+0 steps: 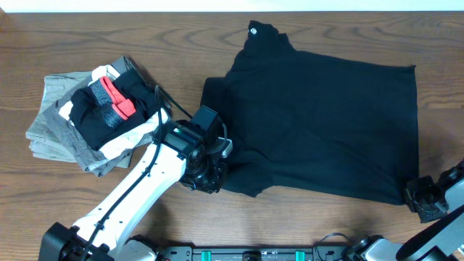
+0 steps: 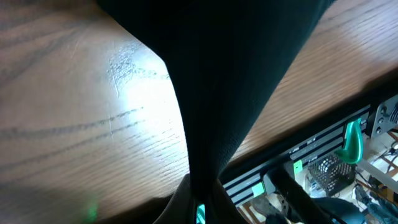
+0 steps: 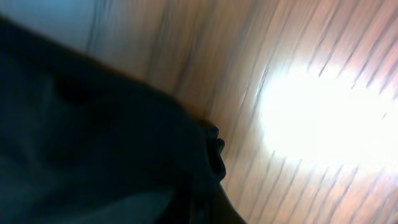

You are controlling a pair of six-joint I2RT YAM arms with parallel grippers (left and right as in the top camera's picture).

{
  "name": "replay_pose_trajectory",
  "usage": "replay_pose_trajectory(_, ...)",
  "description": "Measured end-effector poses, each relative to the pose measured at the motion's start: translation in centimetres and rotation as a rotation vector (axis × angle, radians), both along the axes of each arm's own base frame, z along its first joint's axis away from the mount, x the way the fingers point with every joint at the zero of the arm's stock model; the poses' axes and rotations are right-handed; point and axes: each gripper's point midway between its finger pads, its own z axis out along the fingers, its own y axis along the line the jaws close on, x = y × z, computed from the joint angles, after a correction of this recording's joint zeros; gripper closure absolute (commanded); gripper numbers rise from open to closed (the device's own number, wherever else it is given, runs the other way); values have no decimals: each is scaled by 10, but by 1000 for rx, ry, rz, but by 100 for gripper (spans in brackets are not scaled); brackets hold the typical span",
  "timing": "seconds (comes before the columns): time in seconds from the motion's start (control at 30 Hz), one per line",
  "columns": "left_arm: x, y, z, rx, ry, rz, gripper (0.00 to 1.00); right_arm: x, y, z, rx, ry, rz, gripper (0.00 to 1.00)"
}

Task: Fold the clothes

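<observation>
The black T-shirt [image 1: 319, 123] lies spread on the wooden table [image 1: 217, 43], with its small white logo [image 1: 253, 30] at the far edge. My left gripper [image 1: 206, 174] is shut on the shirt's near left edge; in the left wrist view the black fabric [image 2: 230, 81] hangs down into the jaws [image 2: 200, 208]. My right gripper [image 1: 420, 197] is shut on the shirt's near right corner; the right wrist view shows the bunched black cloth [image 3: 124, 143] pinched at the jaws [image 3: 202, 205].
A pile of folded gray and white garments [image 1: 65, 119] sits at the left, topped by a smaller black piece with a red patch [image 1: 109, 101]. The table's front rail [image 1: 254, 254] runs along the near edge.
</observation>
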Motion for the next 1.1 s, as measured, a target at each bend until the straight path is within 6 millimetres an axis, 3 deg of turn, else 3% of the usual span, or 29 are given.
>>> replay_pose_trajectory(0.17,-3,2,12,11,17,0,94,8,17,30,70,-67,43,99)
replay_pose_trajectory(0.4,-15,9,50,13,21,5,94,15,22,113,-14,-195,119,99)
replay_pose_trajectory(0.57,-7,4,73,-35,-59,7,94,29,16,155,-110,-305,157,99)
replay_pose_trajectory(0.77,32,-11,81,-105,-196,30,94,53,3,153,-112,-371,169,99)
replay_pose_trajectory(0.93,75,-6,76,-124,-275,96,94,87,-10,134,-75,-418,180,99)
replay_pose_trajectory(1.1,113,-8,59,-130,-348,48,94,124,-20,112,-25,-482,180,99)
